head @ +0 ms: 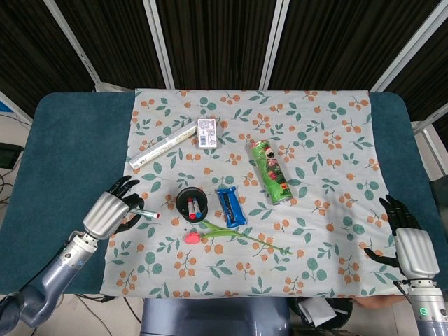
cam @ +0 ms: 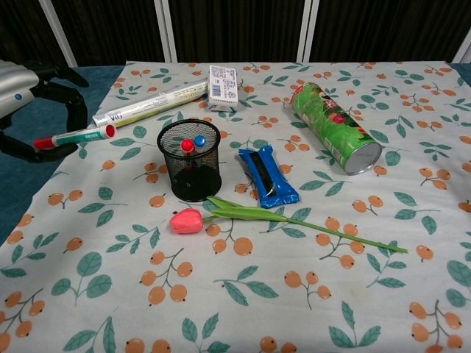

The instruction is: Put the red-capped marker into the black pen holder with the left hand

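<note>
My left hand (head: 108, 212) holds a white marker (head: 145, 212) with a red cap (cam: 109, 131), lying roughly level just above the cloth. The marker (cam: 73, 136) points its rear end toward the black mesh pen holder (cam: 190, 170), a short way left of it. The pen holder (head: 191, 203) stands upright and has a red-capped and a blue-capped pen inside. My right hand (head: 409, 245) hovers at the table's front right with its fingers apart, holding nothing. In the chest view only part of the left hand (cam: 29, 92) shows, at the left edge.
A long white tube (head: 162, 145) and a small white box (head: 206, 131) lie behind the holder. A blue packet (head: 230, 205) and a green chips can (head: 269, 170) lie to its right. An artificial tulip (head: 231, 236) lies in front. The floral cloth (head: 315, 126) covers the teal table.
</note>
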### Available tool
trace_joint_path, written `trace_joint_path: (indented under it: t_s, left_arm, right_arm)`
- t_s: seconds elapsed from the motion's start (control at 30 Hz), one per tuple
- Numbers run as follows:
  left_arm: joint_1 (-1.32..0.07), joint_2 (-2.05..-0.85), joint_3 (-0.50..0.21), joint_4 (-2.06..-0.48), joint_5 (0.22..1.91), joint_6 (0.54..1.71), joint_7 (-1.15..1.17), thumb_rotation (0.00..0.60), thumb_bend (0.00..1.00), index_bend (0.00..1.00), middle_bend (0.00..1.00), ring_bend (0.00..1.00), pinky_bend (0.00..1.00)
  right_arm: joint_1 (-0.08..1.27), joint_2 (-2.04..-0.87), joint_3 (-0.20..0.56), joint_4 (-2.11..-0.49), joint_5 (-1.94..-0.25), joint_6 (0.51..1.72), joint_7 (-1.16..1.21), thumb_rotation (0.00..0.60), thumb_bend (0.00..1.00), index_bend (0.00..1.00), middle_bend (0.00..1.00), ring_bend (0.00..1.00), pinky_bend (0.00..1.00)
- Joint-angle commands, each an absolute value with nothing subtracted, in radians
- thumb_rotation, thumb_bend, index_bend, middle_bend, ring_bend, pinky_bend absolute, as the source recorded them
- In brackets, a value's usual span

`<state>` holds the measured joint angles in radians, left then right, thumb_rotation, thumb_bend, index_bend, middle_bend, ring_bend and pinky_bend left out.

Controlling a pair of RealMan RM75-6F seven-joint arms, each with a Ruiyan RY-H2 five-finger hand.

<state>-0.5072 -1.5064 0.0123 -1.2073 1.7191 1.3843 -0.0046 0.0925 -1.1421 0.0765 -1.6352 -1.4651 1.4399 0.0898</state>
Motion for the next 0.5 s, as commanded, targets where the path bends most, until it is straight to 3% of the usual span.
trace_joint_path:
  t_s: [0.03,0.5]
  left_arm:
    - [-0.507,-1.508,0.012,-1.206,1.721,1.388,-0.008,0.6,0.35,0.53,0.54,0.16,0.15]
    - [-0.519,-1.513,-0.006,-1.23,1.698,1.368,-0.048,0.6,0.35,0.53,0.54,0.16,0.15]
  right_arm:
    - [0.093,-1.142,0.076,-1.635,-1.466,1.44,0.089,0.6,0.18,0.0,0.0,0.0,0.18]
    - [0.093,-1.142,0.079,-1.638,-1.457,1.435,0.093,0.6,0.18,0.0,0.0,0.0,0.18]
